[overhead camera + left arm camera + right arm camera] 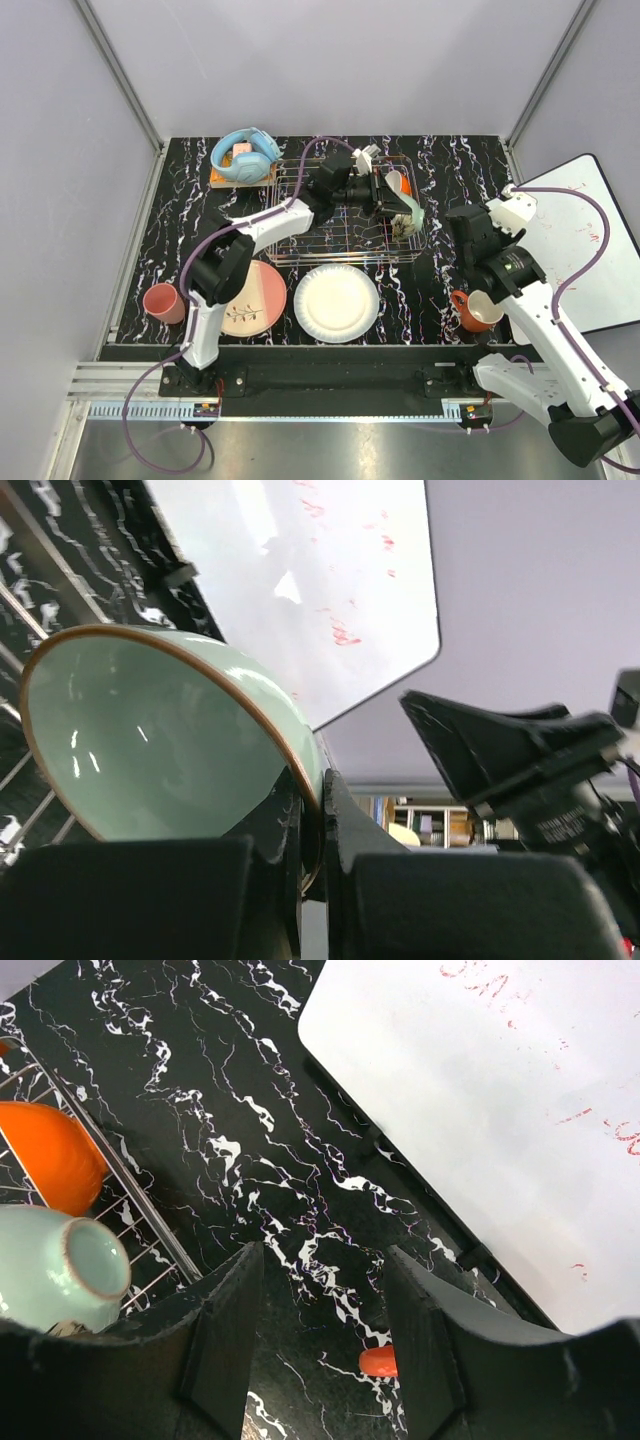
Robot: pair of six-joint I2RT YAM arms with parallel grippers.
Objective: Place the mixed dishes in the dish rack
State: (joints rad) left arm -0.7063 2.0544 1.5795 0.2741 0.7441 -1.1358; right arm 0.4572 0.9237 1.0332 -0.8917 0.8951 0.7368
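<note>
The silver wire dish rack (300,235) stands mid-table. My left gripper (393,203) reaches into its right end, shut on the rim of the pale green bowl (411,217), which is tipped on its side. In the left wrist view the fingers (322,780) pinch the bowl's (150,740) brown-edged rim. My right gripper (464,228) is open and empty right of the rack (130,1200), its fingers (325,1255) over bare table. The orange-red mug (476,310) stands by the right arm. The pink-and-cream plate (255,298), the white plate (337,302) and the pink cup (163,302) lie in front of the rack.
An orange rounded dish (45,1155) sits in the rack beside the green bowl (60,1265). Blue headphones (245,155) lie at the back left. The white board (585,240) lies at the table's right edge. Grey walls enclose the table.
</note>
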